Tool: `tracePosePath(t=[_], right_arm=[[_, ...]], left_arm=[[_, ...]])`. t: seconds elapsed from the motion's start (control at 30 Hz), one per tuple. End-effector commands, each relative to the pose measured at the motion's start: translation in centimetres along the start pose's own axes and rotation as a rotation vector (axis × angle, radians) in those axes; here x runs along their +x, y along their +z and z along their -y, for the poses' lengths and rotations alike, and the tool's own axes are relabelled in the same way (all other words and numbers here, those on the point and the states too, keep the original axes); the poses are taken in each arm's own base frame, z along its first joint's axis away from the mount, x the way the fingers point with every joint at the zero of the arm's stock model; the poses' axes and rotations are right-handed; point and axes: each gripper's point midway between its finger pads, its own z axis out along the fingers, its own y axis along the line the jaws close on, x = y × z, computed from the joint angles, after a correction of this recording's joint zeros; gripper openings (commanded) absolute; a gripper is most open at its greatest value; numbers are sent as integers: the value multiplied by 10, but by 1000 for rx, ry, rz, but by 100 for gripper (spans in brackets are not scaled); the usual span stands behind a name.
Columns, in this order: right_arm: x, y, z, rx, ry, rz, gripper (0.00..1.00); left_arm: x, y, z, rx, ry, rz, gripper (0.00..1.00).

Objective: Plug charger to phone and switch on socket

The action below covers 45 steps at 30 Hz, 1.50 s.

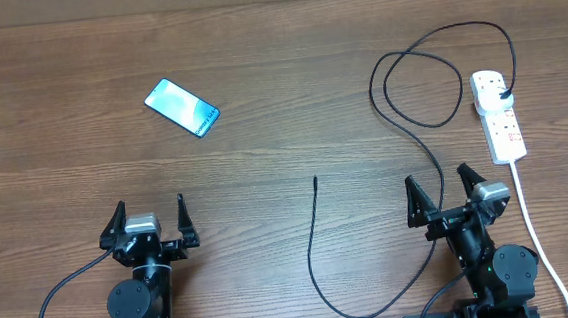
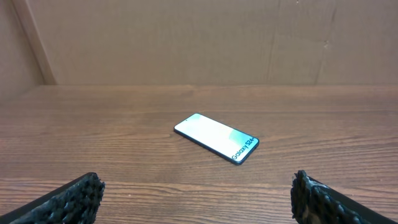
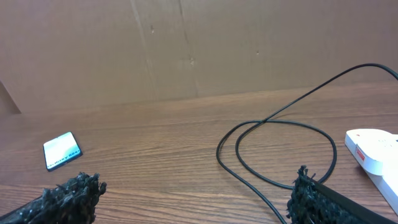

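Note:
The phone [image 1: 182, 107] lies flat at the upper left of the table, blue-teal face up; it also shows in the left wrist view [image 2: 216, 138] and the right wrist view [image 3: 62, 150]. The charger cable [image 1: 417, 120] loops from its black plug [image 1: 503, 95], seated in the white socket strip [image 1: 498, 114], down to its connector tip [image 1: 315, 180] lying mid-table. The cable loop [image 3: 273, 149] and the strip's end [image 3: 376, 149] show in the right wrist view. My left gripper [image 1: 150, 218] is open and empty near the front edge. My right gripper [image 1: 440, 193] is open and empty beside the cable.
The strip's thick white cord [image 1: 535, 232] runs down the right side past my right arm. A brown cardboard wall [image 2: 199, 37] stands behind the table.

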Motion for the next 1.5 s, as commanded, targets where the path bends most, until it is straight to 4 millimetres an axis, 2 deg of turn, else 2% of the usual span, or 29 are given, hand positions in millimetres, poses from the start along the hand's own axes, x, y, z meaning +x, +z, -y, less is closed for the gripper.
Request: tracePosePath(t=[0.0,1.47], right_arm=[[0,0,1,7,-4,6,100],[0,0,1,7,-4,6,100]], left_arm=[[-1,0,0,3,-3,8,100],[-1,0,0,5,-41,7,100]])
